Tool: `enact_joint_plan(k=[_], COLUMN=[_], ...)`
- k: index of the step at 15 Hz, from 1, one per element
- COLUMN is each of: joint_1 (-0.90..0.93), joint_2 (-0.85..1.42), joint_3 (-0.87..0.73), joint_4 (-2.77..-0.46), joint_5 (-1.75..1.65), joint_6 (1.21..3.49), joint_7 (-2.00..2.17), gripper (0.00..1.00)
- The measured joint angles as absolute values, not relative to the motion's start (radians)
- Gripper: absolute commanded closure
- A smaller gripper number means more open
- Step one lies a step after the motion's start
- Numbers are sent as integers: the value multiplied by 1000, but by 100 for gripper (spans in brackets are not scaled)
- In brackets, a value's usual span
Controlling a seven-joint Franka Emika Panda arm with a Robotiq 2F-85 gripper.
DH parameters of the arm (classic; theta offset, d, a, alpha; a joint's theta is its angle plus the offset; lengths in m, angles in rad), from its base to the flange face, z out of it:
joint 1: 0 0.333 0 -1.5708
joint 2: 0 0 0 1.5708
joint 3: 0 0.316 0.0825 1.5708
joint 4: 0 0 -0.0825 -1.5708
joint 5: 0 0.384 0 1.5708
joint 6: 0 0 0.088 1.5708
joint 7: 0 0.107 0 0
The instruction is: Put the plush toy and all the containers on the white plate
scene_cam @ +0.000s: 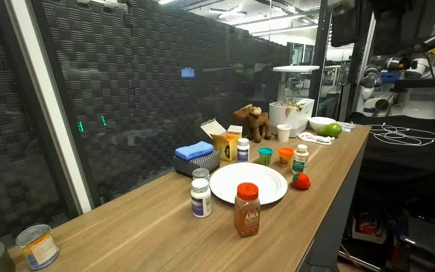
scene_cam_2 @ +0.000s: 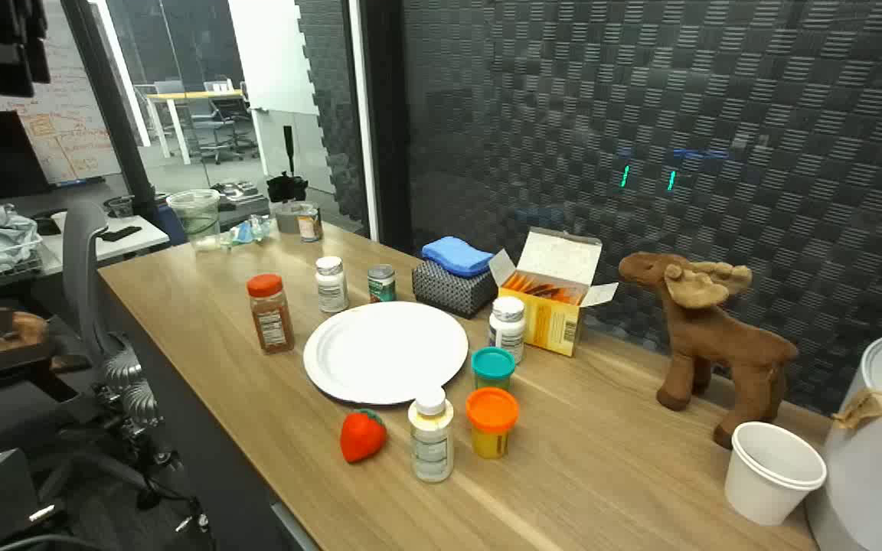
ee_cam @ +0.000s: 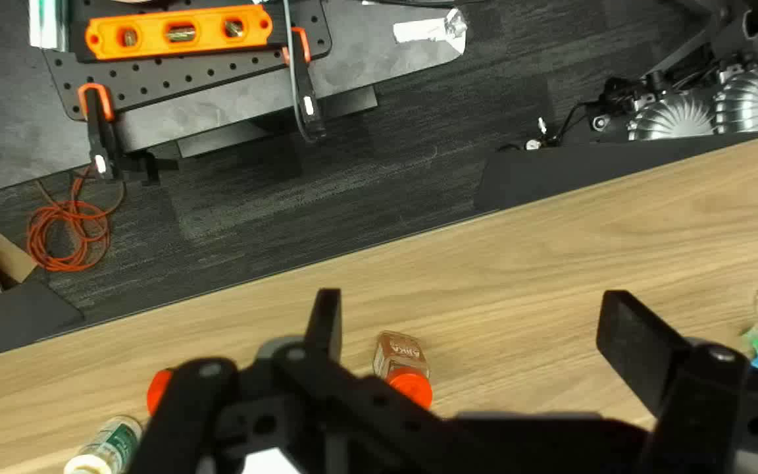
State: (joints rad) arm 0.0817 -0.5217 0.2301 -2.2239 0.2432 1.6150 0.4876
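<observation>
Gripper (ee_cam: 471,309) at the bottom of the wrist view gapes wide, holding nothing, the red-lidded jar (ee_cam: 401,357) standing on the table (ee_cam: 517,283) at lower centre. In an exterior view the white plate (scene_cam_2: 386,352) lies mid-frame, with that jar, two pill bottles (scene_cam_2: 331,286), a can (scene_cam_2: 381,285), a white-capped bottle (scene_cam_2: 432,445), a green-capped tub (scene_cam_2: 493,366) and an orange-capped tub (scene_cam_2: 491,417) around it; the plush toy (scene_cam_2: 728,344) stands at right of the yellow box (scene_cam_2: 552,325).

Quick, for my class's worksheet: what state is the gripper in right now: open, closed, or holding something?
Gripper: open, fingers wide apart, holding nothing.
</observation>
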Motion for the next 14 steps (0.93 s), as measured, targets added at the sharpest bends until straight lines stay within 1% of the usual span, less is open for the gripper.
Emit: enact_joint_plan(k=[14], joint_1=[82], joint_2=[-530], joint_3=[230], joint_4=[-2215], joint_5=[243], joint_6=[1615], joint_7=[488], gripper=[0])
